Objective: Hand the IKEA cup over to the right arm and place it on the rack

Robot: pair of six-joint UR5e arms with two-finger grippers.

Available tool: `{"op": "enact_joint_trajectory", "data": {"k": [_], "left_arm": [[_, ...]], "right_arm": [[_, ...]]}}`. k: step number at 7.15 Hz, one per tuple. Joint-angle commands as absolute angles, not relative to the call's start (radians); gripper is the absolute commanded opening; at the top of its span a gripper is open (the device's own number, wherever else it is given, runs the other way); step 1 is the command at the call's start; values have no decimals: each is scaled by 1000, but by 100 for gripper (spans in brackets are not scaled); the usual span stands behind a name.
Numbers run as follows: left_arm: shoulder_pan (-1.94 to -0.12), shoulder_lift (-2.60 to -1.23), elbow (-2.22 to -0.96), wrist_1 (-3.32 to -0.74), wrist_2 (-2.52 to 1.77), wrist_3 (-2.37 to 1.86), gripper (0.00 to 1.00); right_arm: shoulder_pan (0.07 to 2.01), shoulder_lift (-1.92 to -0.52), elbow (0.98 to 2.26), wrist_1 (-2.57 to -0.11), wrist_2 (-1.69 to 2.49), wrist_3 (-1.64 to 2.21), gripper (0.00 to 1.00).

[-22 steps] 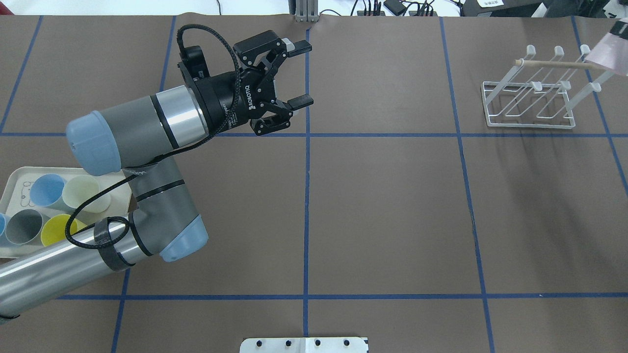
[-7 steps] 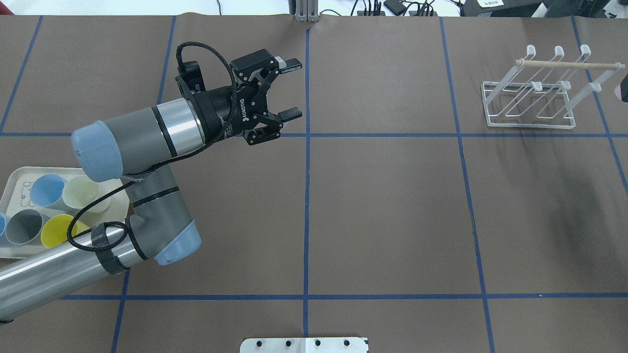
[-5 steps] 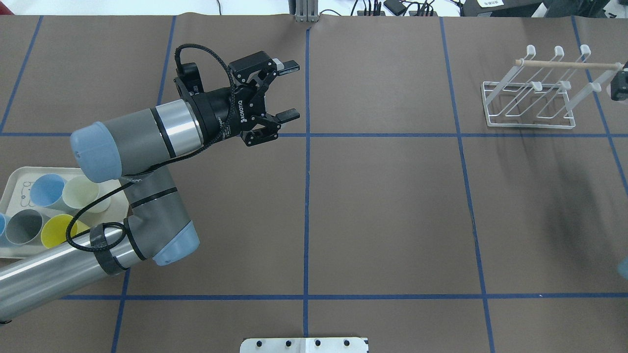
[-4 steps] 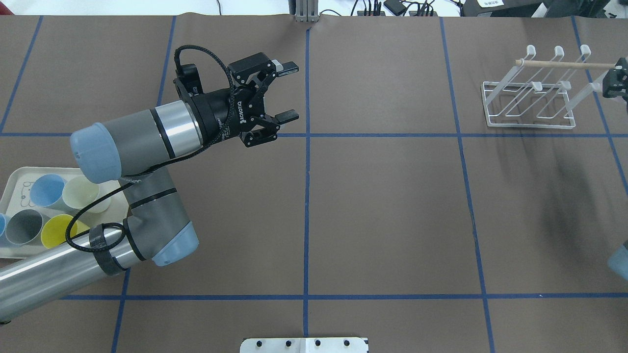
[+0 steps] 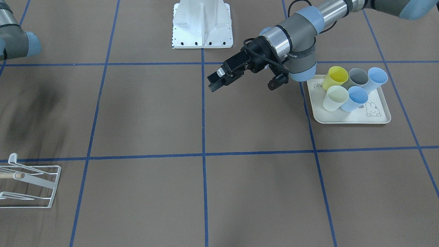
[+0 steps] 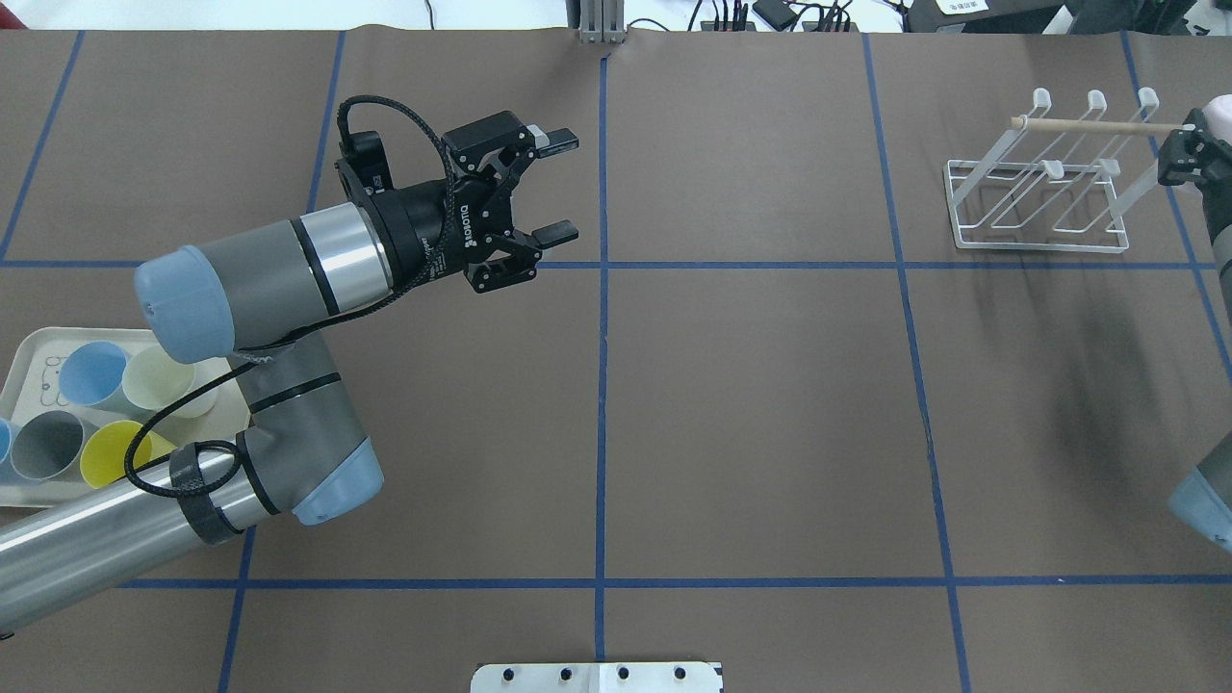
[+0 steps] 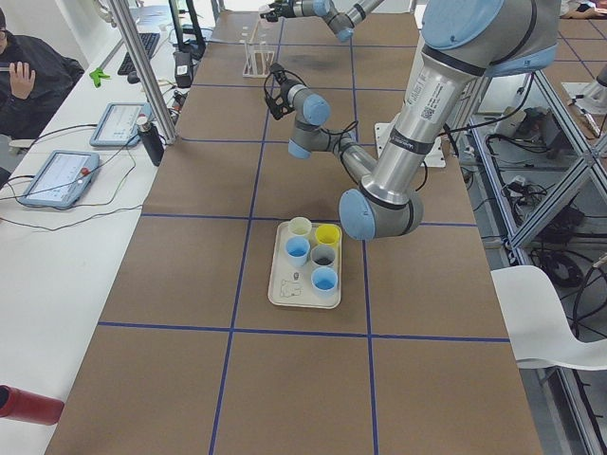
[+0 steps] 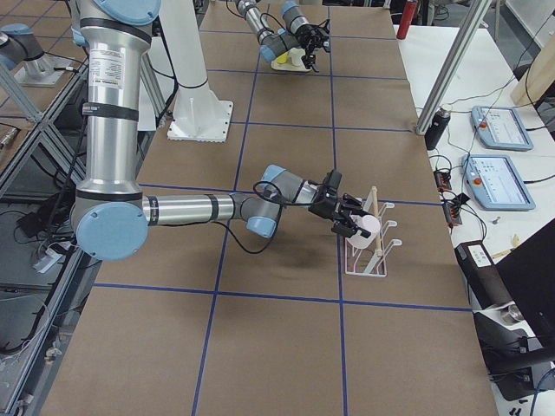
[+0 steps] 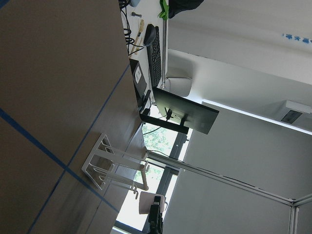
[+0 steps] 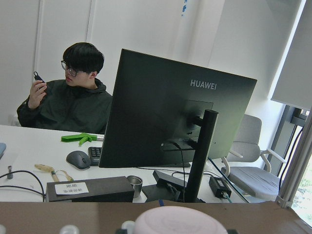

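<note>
My right gripper is shut on the pale pink IKEA cup, right beside the white wire rack. The overhead view catches only this gripper at the right edge, by the end of the wooden peg of the rack. The cup's base fills the bottom of the right wrist view. Far off, the left wrist view shows the rack and the cup. My left gripper hovers open and empty over the table's middle-left, also seen edge-on.
A cream tray with several coloured cups stands on the robot's left side, near the left arm's elbow. The white base plate sits at the robot's edge. A person sits behind a monitor beyond the table.
The right gripper has come further into the overhead view from the right edge, up to the peg's end. The left arm has drawn back slightly leftward, still open.
</note>
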State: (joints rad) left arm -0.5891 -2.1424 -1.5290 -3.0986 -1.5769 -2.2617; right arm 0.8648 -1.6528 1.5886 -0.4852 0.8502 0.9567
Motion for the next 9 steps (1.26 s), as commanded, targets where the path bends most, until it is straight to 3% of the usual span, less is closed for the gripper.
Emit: {"op": "enact_joint_trajectory", "data": {"k": [1, 5, 6, 7, 8, 9], "left_arm": [[-589, -2140, -1529, -3099, -1577, -2260, 99], [-588, -2140, -1528, -3099, -1577, -2260, 99], [-588, -2140, -1528, -3099, -1577, -2260, 99], [-588, -2140, -1528, -3099, -1577, -2260, 99], [-588, -2134, -1528, -3099, -1577, -2260, 99], [-588, -2132, -1528, -3099, -1577, -2260, 99]], "right_arm": [[853, -1652, 1574, -482, 851, 957, 0], [854, -1652, 1560, -480, 854, 956, 0], [853, -1652, 1565, -479, 856, 956, 6], [854, -1652, 1568, -479, 856, 956, 65], [854, -1652, 1568, -479, 854, 959, 100], [854, -1652, 1569, -479, 854, 959, 100]]}}
